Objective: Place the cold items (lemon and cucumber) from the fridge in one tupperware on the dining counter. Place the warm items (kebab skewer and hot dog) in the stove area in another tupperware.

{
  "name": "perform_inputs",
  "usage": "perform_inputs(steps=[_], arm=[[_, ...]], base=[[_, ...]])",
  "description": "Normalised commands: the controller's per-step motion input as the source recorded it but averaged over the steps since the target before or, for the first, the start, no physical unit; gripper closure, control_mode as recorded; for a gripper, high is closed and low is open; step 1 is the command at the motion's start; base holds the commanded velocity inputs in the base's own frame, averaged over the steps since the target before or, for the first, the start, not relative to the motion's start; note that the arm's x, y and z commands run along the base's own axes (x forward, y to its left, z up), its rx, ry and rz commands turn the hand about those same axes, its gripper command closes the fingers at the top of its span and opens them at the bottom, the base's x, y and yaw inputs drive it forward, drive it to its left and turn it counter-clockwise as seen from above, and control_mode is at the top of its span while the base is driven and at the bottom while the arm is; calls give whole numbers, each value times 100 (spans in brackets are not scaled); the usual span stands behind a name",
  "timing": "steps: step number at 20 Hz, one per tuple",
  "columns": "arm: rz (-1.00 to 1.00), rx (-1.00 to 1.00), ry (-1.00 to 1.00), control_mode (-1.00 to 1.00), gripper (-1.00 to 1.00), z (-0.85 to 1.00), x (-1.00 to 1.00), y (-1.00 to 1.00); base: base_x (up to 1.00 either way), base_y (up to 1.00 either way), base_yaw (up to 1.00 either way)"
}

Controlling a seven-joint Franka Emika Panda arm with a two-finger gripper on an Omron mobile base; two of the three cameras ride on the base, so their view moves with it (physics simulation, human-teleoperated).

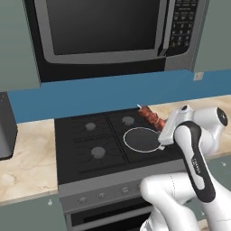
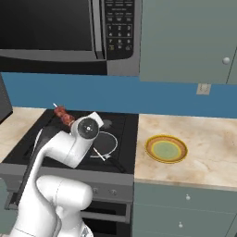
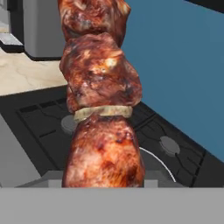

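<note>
The kebab skewer (image 1: 151, 117) is a stick of browned meat chunks with a pale onion ring between them. It hangs tilted above the back right of the black stove (image 1: 90, 144), its thin point toward the blue wall. My gripper (image 1: 162, 126) is shut on its lower end. From the right base view the kebab skewer (image 2: 65, 115) juts up and left out of the gripper (image 2: 75, 123). In the hand view the kebab skewer (image 3: 103, 109) rises close before the camera and hides the fingertips.
A white ring (image 1: 142, 139) lies on the stove's front right burner, under the hand. A yellow plate (image 2: 166, 149) sits on the counter right of the stove. The microwave (image 1: 113, 27) hangs overhead. A dark appliance (image 1: 5, 128) stands on the left counter.
</note>
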Motion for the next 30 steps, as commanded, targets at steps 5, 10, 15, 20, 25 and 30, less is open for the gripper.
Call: perform_inputs(steps=[5,10,15,20,25,30], arm=[[3,-7,0,-100,100,67,-60,0],[0,-9,0,-100,100,38,-63,16],[0,-13,0,-100,100,17,-62,28],[0,-8,-8,-100,100,33,-65,13],[0,-4,-2,100,100,5,-25,7],[0,0,0,100,100,0,0,0]], base=[[0,0,0],[0,0,0],[0,0,0],[0,0,0],[-47,1,3],[-99,18,15]])
